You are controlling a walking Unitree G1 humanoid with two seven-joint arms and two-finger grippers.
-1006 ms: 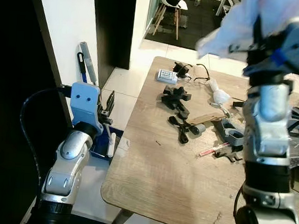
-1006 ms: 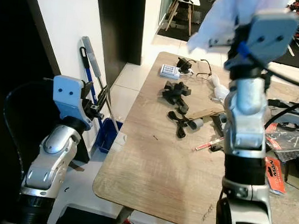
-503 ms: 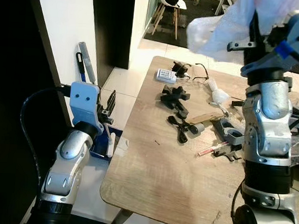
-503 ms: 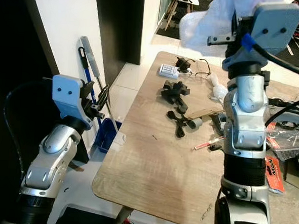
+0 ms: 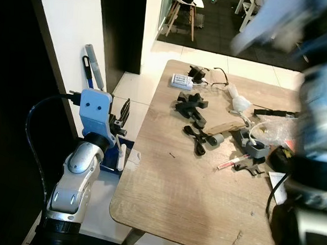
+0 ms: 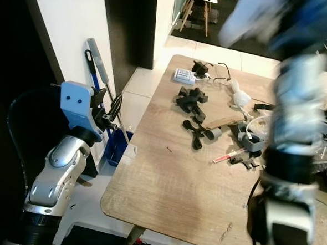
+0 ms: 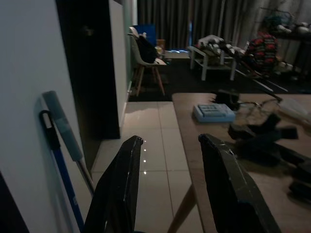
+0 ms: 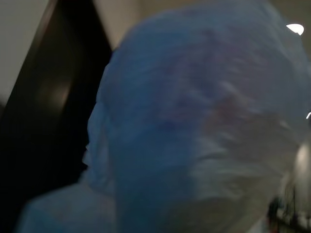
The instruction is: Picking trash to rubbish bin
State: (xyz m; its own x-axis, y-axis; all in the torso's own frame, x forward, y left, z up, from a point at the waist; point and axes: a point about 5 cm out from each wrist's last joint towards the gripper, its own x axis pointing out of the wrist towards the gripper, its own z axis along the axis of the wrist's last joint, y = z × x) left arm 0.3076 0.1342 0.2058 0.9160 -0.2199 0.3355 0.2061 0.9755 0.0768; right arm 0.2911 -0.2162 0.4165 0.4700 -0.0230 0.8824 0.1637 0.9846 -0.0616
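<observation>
A crumpled white plastic bag hangs high over the far side of the wooden table, and my right gripper is shut on it. The right arm is heavily blurred by motion. In the right wrist view the bag sits right against the camera and hides the fingers. My left gripper is raised beside the table's left edge, open and holding nothing. Its two black fingers stand apart in the left wrist view.
On the table lie black plastic parts, a small white-and-blue box, cables, a red pen and clear wrapping. A blue-handled broom leans on the white wall, above a blue dustpan. A chair stands beyond.
My right arm has swung to the right with the bag and is now smeared by fast motion. The left arm has barely moved.
</observation>
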